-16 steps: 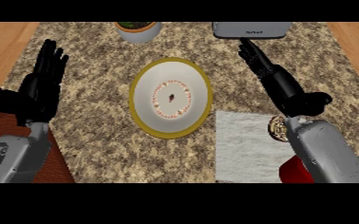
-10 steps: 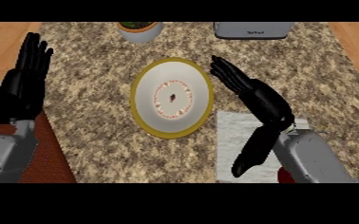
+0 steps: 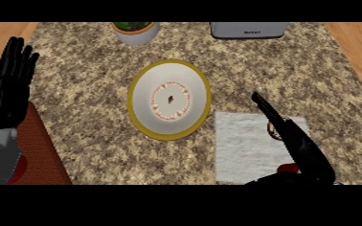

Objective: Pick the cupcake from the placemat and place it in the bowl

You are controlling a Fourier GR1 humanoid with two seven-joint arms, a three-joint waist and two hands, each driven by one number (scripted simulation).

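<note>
Now the right hand (image 3: 297, 146) has dropped onto the white cloth placemat (image 3: 244, 146) at 4 o'clock, fingers straight, nearly hiding the cupcake (image 3: 273, 129). Yellow-rimmed white bowl (image 3: 170, 100) waits centre; left hand (image 3: 16, 84) rests spread.

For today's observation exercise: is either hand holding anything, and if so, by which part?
Nothing is held. The left hand rests open at the left edge; the right hand is extended, fingers straight, over the white cloth placemat.

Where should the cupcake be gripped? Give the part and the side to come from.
Probably round its sides, from above: the cupcake sits low on the placemat near its right edge, only a round rim showing beside the right hand over it.
</note>
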